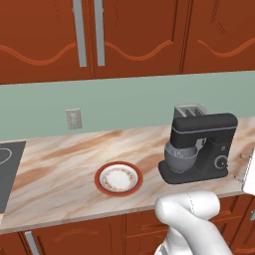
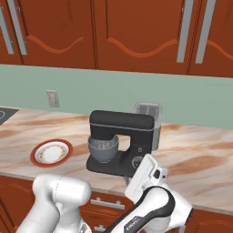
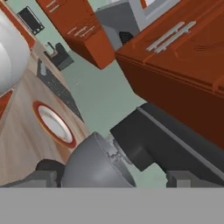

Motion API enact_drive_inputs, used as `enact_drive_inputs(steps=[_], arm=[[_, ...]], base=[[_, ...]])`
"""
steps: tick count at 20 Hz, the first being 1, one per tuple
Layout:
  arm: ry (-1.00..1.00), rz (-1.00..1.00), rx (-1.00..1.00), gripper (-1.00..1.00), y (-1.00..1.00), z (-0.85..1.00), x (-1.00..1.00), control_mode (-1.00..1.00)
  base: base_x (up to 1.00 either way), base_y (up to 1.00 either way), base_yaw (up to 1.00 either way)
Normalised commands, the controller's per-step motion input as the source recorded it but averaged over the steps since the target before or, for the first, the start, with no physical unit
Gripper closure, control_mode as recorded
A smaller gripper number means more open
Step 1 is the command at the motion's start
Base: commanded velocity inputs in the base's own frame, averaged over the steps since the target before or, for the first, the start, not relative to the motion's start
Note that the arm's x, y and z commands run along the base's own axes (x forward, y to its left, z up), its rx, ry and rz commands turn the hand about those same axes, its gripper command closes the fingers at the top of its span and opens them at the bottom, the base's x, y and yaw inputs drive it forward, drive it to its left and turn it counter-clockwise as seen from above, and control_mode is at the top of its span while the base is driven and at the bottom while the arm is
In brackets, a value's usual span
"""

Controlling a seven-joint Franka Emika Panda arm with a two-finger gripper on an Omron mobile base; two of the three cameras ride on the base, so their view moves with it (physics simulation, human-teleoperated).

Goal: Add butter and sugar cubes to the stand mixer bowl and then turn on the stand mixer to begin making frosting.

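Note:
The black stand mixer (image 1: 201,144) stands on the marble counter, its head down over the grey stand mixer bowl (image 1: 181,159). My gripper (image 1: 240,167) hovers just right of the mixer's column, near the round dial (image 1: 220,162). In the right base view its white hand (image 2: 145,175) hangs in front of the mixer's base (image 2: 113,167). In the hand view the fingertips (image 3: 41,178) stand wide apart with nothing between them, so the gripper (image 3: 113,178) is open. It faces the bowl (image 3: 96,164) under the mixer head (image 3: 175,144). The butter and sugar cubes are out of view.
A red-rimmed white plate (image 1: 118,178) lies left of the mixer, bare on top. A grey toaster (image 1: 191,110) stands behind the mixer against the wall. A dark cooktop (image 1: 7,169) sits at the counter's far left. Wooden cabinets (image 1: 124,35) hang overhead.

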Motion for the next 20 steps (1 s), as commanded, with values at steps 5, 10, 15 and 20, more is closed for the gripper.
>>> enact_drive_inputs(steps=[5, 10, 15, 20], arm=[[-0.06, -0.07, 0.04, -1.0, 0.0, -0.07, 0.28, -1.0], [-0.05, -0.11, 0.03, -1.0, 0.0, -0.31, 0.2, -1.0], [-0.01, -0.14, 0.03, -1.0, 0.02, -0.29, 0.24, -1.0], [0.0, -0.14, 0.0, -1.0, 0.01, -0.3, 0.26, -1.0]], base=[[0.0, 0.0, 0.0], [0.0, 0.0, 0.0], [0.0, 0.0, 0.0], [0.0, 0.0, 0.0]])
